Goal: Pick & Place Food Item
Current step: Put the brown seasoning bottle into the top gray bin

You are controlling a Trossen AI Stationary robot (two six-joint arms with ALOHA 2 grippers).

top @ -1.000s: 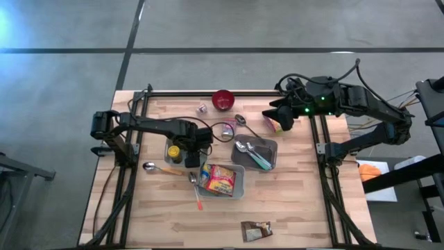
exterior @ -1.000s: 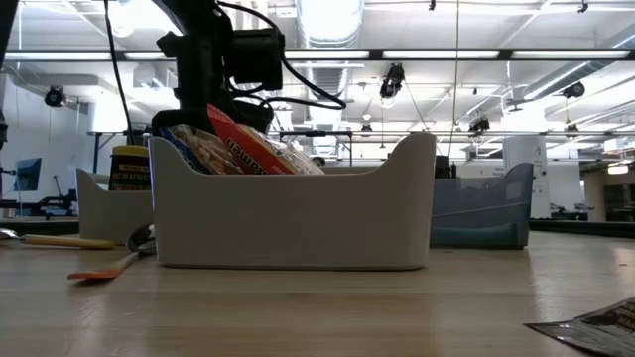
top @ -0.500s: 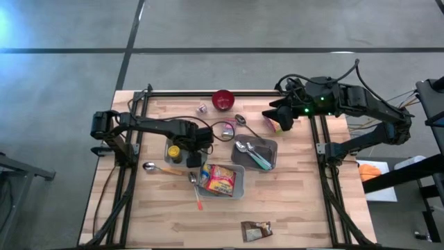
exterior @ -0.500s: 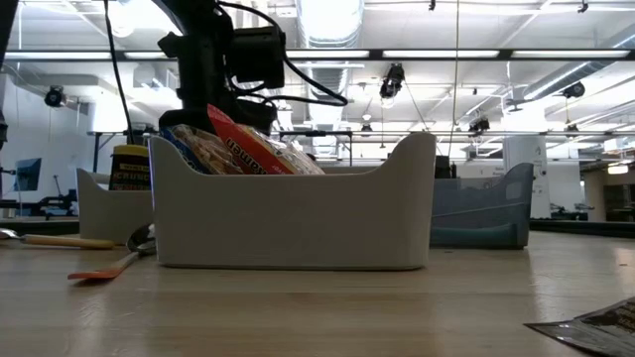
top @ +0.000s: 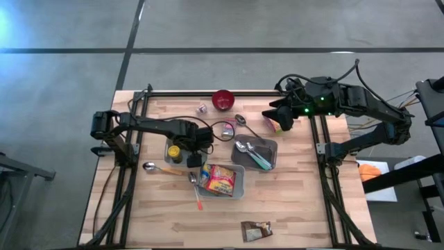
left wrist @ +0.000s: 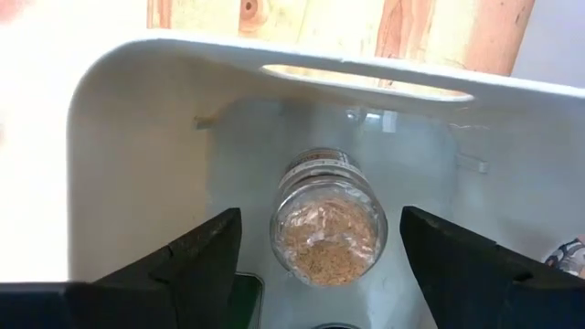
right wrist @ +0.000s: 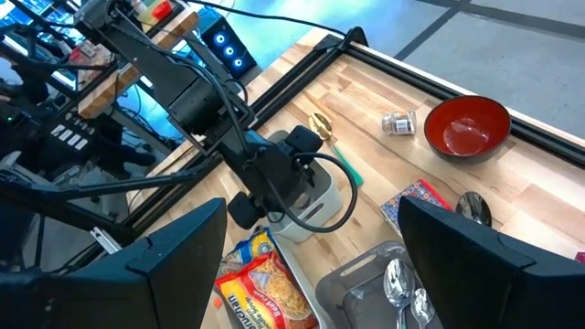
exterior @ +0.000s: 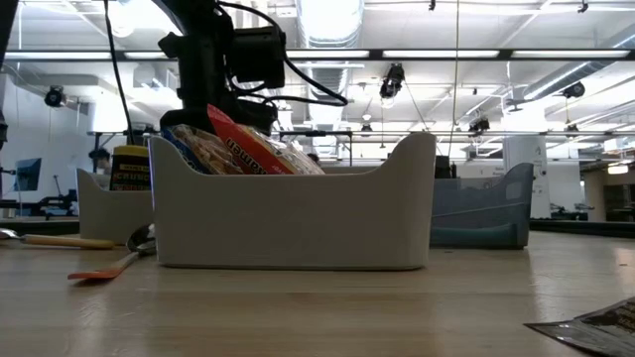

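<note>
A small glass jar filled with brownish grains stands on end on the floor of a white bin, its round glass end facing up. My left gripper points down into that bin and is open, one finger on each side of the jar with a gap to it. A yellow-lidded jar stands in the same bin. My right gripper hangs open, raised over the table's far right part, with nothing between its fingers.
A white bin with a noodle packet sits just near of the left gripper. A grey bin of spoons, a red bowl, a spoon, an orange-handled spoon and a brown packet lie around.
</note>
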